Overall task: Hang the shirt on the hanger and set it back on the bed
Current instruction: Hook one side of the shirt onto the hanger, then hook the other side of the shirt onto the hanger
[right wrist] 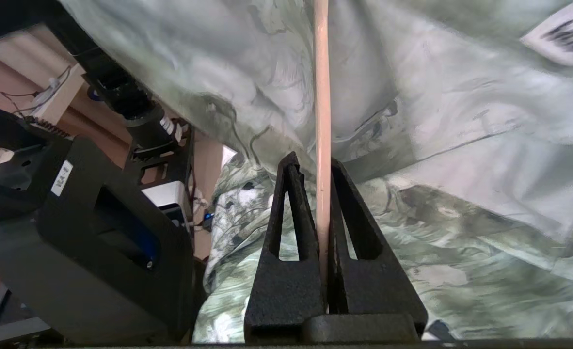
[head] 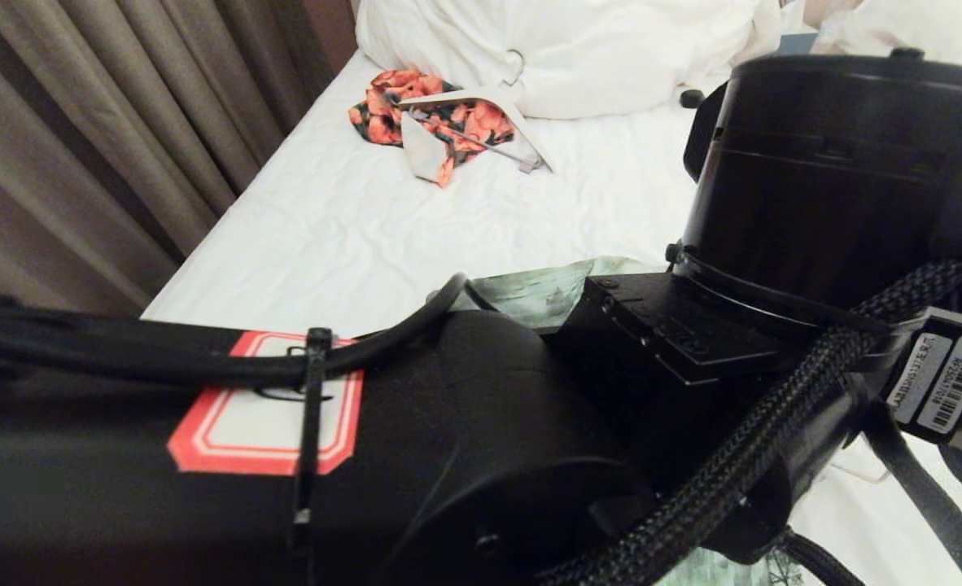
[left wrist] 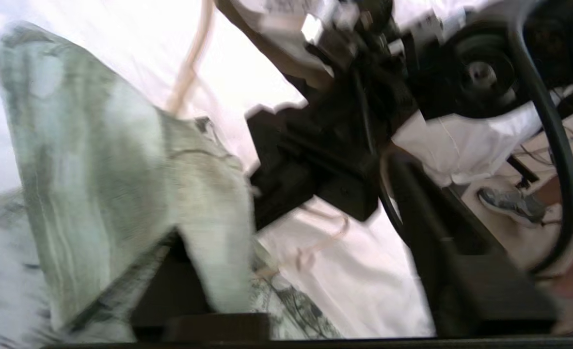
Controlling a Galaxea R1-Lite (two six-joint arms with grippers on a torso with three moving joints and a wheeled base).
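Right fingers: clamped on the thin cream rod of the hanger, which runs straight out from between the two pads. Shirt, mottled green and white, drapes over and past the rod just beyond the fingertips, loose folds on both sides, touching the hanger along its length.

Left fingers: parted, nothing between them. One dark finger stands bare; a fold of the shirt lies draped across the other finger, resting on it, not pinched. Beyond the fingertips, a thin cream line of hanger wire against the white bed. The other arm's black wrist block sits just ahead of the left fingers.

Head view: both arms crowd the near frame; only a small patch of shirt shows between them, over the bed. Far beyond the fingers, an orange floral garment on a white hanger, near the pillows. Not part of the job.

Judgement: step in hand looks like working the shirt onto the hanger, left side freed for a fresh grip.

To do it well:
- keep the right clamp firm so the rod does not swivel;
- draw the left fingers clear of the draped fold without dragging it off;
- retake the cloth near collar or shoulder seam, single layer;
- pull along the rod, not across it.

Risk: slack cloth sliding off the thin wire.
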